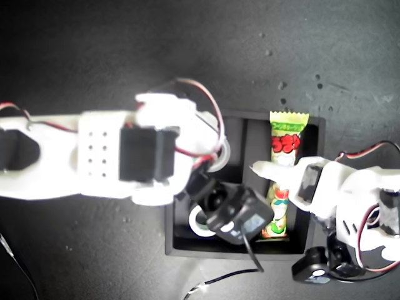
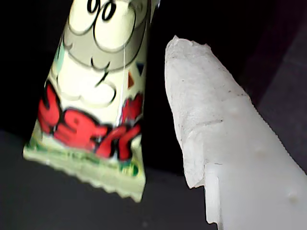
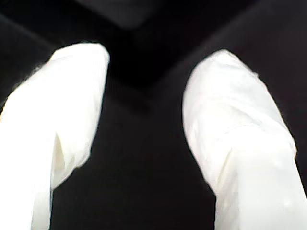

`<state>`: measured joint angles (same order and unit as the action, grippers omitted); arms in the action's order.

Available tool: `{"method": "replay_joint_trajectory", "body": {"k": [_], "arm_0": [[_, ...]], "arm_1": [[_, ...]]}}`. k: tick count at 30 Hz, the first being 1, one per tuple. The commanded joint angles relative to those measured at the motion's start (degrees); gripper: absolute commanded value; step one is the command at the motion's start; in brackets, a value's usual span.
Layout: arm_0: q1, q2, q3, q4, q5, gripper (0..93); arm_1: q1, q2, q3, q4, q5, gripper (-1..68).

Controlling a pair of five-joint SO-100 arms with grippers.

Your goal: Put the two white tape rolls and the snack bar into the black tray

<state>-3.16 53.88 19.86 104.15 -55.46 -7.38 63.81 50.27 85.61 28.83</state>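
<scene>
Your snack bar [image 1: 282, 181] lies in the black tray's [image 1: 315, 187] long compartment, one crimped end riding up over the wall. Your first claw [image 2: 158, 124] hangs just beside it, holding nothing. Your second claw [image 3: 144, 129] gapes wide over a small compartment. One tape roll [image 1: 200, 223] sits inside. The wrapper's red lettering is readable. Next, I'd nudge the bar flat

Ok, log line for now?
snack bar: in black tray | tape rolls: in tray | my first end effector: open | my second end effector: open
</scene>
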Motion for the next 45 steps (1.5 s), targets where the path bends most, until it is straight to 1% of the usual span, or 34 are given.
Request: {"method": "replay_joint_trajectory", "body": {"k": [1,3,4,7,9,10,13,16,22,26,28,32,36,40,43,45], "arm_0": [[-4.4,20.8,10.9,0.9,0.9,12.3],[-4.8,29.5,18.5,0.9,-0.4,12.3],[-4.7,33.4,22.3,0.9,-1.4,12.3],[-2.7,42.7,33.1,0.7,-5.4,10.9],[-0.9,48.3,40.8,0.5,-8.3,9.4],[-0.2,51.4,45.0,0.3,-9.5,8.3],[1.1,63.1,59.2,-2.1,-13.5,5.4],[1.9,80.2,77.3,-8.3,-17.1,2.1],[4.9,109.4,109.1,-19.2,-22.9,0.1],[6.5,118.6,123.2,-23.9,-24.8,0.1],[6.7,121.5,129.1,-26.5,-25.4,0.1],[7.2,126.3,137.0,-28.4,-26.6,0.1],[8.3,137.8,146.7,-28.4,-27.5,0.1],[9.2,140.2,152.0,-27.9,-28.4,0.0],[8.8,140.2,155.5,-29.0,-29.8,0.0],[9.0,140.2,159.2,-31.6,-30.6,0.1]], "arm_1": [[2.5,0.6,-11.9,9.3,-1.7,31.9],[4.4,0.6,-21.2,16.1,-0.9,30.5],[5.6,1.5,-23.8,17.6,0.5,27.8],[9.8,11.8,-18.9,17.6,10.8,9.7],[12.7,19.6,-11.6,17.6,19.1,1.8],[13.7,23.6,-7.3,17.6,22.9,-0.1],[15.5,36.6,6.2,17.5,33.2,-0.3],[15.9,51.6,20.5,15.0,42.0,-0.4],[16.3,90.7,61.9,-0.4,54.0,-0.4],[16.1,117.4,90.7,-11.5,55.5,-0.6],[15.6,126.4,101.2,-13.6,56.0,-0.6],[14.8,128.1,112.3,-17.1,55.0,-0.6],[13.4,128.1,119.8,-20.0,53.3,-0.6],[12.9,128.1,128.8,-26.8,51.7,-0.5],[14.2,128.1,128.8,-23.6,50.9,-0.5],[15.1,128.1,128.8,-20.1,50.4,-0.4]]}}
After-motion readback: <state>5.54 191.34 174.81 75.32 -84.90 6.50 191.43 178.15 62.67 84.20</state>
